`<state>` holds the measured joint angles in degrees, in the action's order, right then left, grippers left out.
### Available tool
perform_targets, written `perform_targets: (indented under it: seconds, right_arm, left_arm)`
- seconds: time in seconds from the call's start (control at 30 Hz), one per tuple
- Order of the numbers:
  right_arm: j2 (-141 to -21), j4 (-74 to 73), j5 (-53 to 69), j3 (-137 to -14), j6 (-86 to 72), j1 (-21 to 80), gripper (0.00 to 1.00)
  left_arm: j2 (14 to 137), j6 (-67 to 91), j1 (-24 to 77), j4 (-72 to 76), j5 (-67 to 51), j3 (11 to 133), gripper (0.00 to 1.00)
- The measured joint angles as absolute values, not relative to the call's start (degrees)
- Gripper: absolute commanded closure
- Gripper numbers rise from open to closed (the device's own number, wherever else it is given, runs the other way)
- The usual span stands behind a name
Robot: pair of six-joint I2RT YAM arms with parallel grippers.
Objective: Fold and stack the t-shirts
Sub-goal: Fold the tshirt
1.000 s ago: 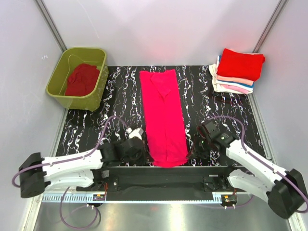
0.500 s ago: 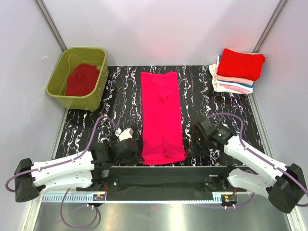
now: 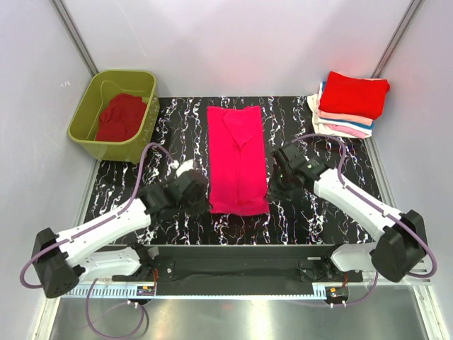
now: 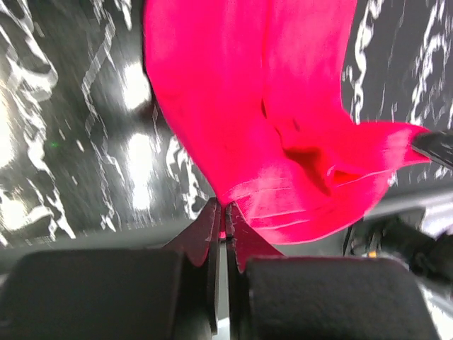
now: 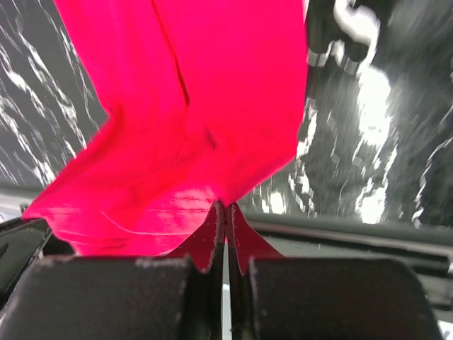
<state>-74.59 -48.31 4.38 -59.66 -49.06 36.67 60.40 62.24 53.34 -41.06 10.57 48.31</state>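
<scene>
The magenta t-shirt (image 3: 238,159) is lying as a narrow strip on the tabletop (image 3: 304,221), well left of the folded stack (image 3: 350,104). The left claw (image 4: 225,212) and right claw (image 5: 225,212) are each clamping a hem corner. I reckon they're folding it in half, needing an even carry toward the collar.

Both arms stretch forward, wrists turned inward. The left gripper (image 4: 223,212) and right gripper (image 5: 225,210) each hold jaws pinched tight on the magenta t-shirt (image 3: 237,159) at its hem.
</scene>
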Motion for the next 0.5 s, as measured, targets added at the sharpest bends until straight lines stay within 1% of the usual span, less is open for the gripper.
perform_targets:
  seconds: [0.17, 0.27, 0.5]
  right_arm:
    - [-78.96, -48.10, 3.88, -64.64, -44.86, 31.46, 1.00]
    - [-82.43, -48.10, 3.90, -67.64, -42.09, 29.54, 1.00]
    - [-91.98, -47.90, 4.12, -75.83, -36.21, 25.96, 1.00]
  left_arm:
    - [66.61, 55.75, 46.65, -40.25, 8.12, 52.86, 0.96]
    - [71.88, 52.07, 43.57, -39.64, 5.91, 55.99, 0.98]
    - [82.00, 45.71, 39.16, -38.44, 2.39, 62.15, 0.99]
